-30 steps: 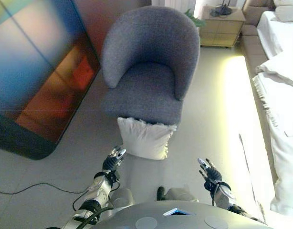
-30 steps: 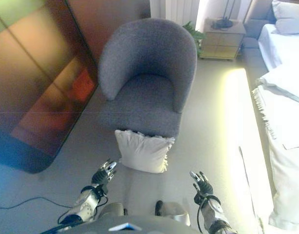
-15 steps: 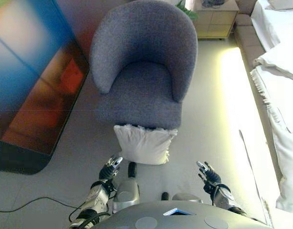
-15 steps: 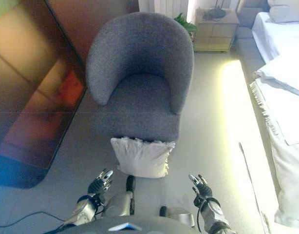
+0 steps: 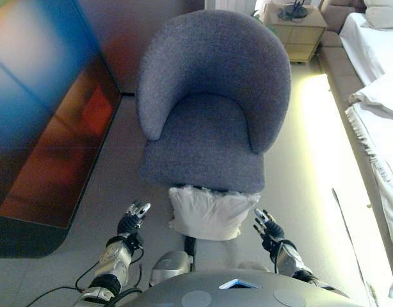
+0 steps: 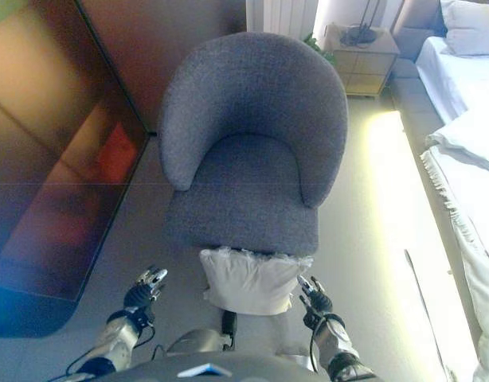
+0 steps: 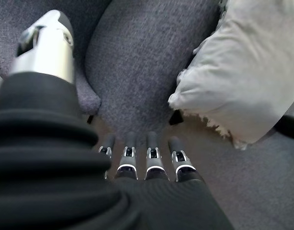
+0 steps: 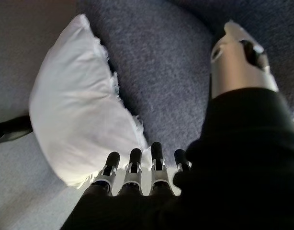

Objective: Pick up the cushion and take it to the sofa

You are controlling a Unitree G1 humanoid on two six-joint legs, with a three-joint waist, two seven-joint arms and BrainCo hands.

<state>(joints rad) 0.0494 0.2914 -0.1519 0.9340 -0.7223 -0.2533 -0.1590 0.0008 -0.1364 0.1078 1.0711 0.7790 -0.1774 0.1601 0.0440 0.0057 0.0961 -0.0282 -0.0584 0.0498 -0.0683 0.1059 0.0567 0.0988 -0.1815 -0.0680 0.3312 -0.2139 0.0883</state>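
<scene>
Since a second ago my view has swung and I have closed in: the cushion (image 5: 207,212) now sits low and central between my hands, where before it was further ahead and to my left; the cushion itself looks unmoved, propped on the floor (image 5: 299,147) against the front of the grey chair (image 5: 209,115). My right hand (image 5: 265,225) has come in close to the cushion's right edge; my left hand (image 5: 131,217) is near the left edge but with a clear strip of floor between. Task status: nothing lifted yet. Approach is about done; grasp, lift and carry all remain. The grey chair is the only seat near; whether it is the sofa meant, I cannot say. Pose: both forearms reach forward and low, palms turned roughly inward, one hand on each side of the cushion. Left wrist view shows my fingers (image 7: 152,155) extended and relaxed, thumb up and apart, holding nothing, cushion off to one side and not touched. Right wrist view shows my fingers (image 8: 132,165) likewise straight, tips just at or over the cushion's near corner; contact I cannot confirm. Judgement: hands bracketed for a two-sided squeeze; left needs to close the gap more than right.
</scene>
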